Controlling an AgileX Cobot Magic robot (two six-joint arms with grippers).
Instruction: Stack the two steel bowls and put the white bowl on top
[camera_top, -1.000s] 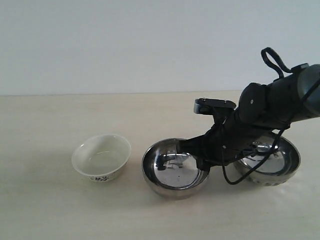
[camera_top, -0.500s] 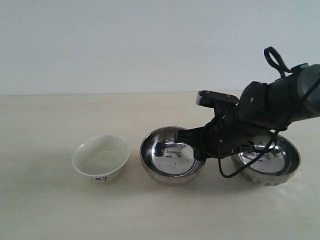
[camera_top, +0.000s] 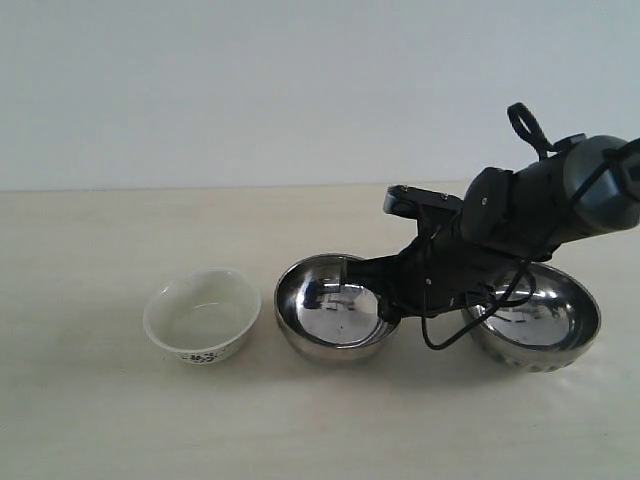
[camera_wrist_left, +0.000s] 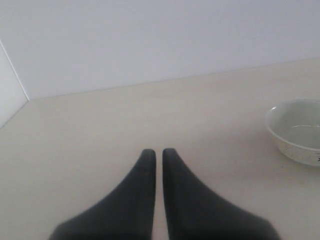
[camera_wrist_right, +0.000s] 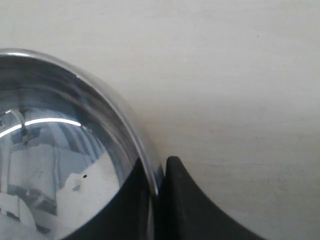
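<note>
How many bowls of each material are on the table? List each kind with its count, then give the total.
Steel: 2, the smaller steel bowl and the larger steel bowl
Ceramic: 1, the white bowl
Total: 3 bowls

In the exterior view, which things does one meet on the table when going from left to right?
Small glossy white ceramic bowl → smooth shiny steel bowl, gripped at its rim by the right gripper → larger steel bowl with textured lower outside.
</note>
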